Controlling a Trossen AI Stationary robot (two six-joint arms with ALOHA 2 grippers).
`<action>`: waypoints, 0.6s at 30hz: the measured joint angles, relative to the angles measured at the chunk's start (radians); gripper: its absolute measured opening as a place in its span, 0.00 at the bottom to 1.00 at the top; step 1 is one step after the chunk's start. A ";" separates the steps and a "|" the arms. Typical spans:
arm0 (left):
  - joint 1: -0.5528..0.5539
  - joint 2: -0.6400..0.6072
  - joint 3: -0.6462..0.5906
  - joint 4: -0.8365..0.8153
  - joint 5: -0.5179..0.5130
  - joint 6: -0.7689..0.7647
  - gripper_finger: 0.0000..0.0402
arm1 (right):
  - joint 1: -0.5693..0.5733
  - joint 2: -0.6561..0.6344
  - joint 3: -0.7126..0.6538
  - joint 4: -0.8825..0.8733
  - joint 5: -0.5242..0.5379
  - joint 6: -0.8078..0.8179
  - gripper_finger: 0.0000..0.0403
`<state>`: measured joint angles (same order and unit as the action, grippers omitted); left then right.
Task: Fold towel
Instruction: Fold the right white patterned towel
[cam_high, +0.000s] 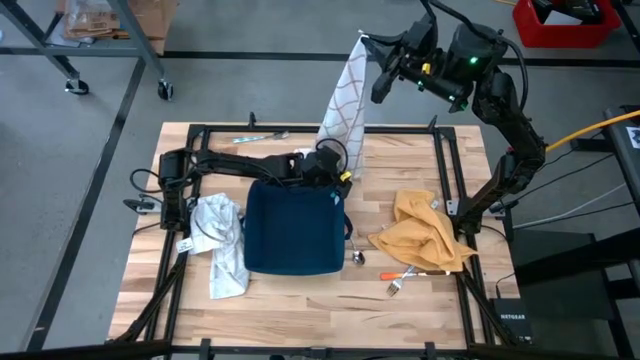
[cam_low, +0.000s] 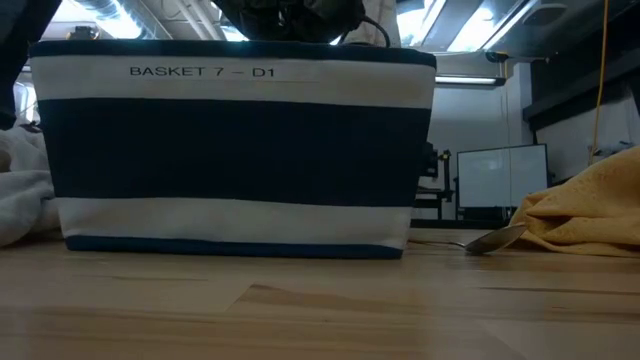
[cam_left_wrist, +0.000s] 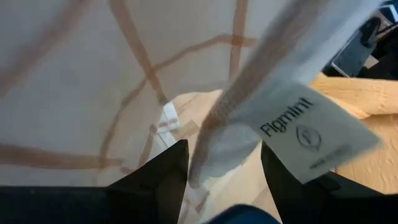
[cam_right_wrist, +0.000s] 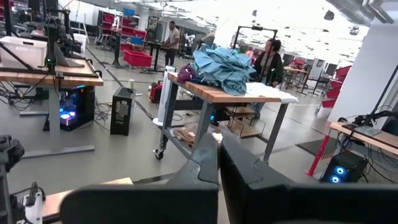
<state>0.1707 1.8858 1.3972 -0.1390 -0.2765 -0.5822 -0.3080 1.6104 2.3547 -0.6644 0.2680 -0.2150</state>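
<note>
Nearest me along the front edge of the table I see a fork and an orange-handled utensil, lying close together toward the front right corner. Just behind them a spoon rests on the wood, its bowl right beside the crumpled yellow cloth that sits near the right edge. In the middle stands the navy basket; in the low view its side shows navy and white bands with the lettering BASKET 7 – D1. Against its left side a grey-white cloth is heaped, trailing toward the front left.

Moving back, my left gripper is at the basket's far rim, arm stretched in from the left edge, jaws about half open. The towel, white with thin tan lines, hangs between those fingers: in the left wrist view the cloth and its white label drop right into the gap, but I can't tell whether the fingertips touch it.

Farther back, past the far edge, my right gripper is high in the air, clamped on the towel's top corner, so the towel dangles down to the far side of the table. A small utensil lies near the far edge, left of the towel
</note>
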 joint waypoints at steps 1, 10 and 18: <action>0.000 0.000 0.000 0.001 0.000 0.009 0.47 | 0.000 0.000 0.000 -0.001 0.000 0.000 0.01; -0.015 0.000 0.000 -0.001 0.000 0.085 0.20 | 0.000 0.000 0.000 -0.006 0.010 -0.026 0.01; -0.042 -0.010 0.000 -0.008 -0.023 0.120 0.02 | 0.000 -0.002 0.000 0.002 0.055 -0.060 0.01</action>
<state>0.1287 1.8760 1.3972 -0.1466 -0.2997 -0.4625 -0.3080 1.6085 2.3550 -0.6624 0.3233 -0.2745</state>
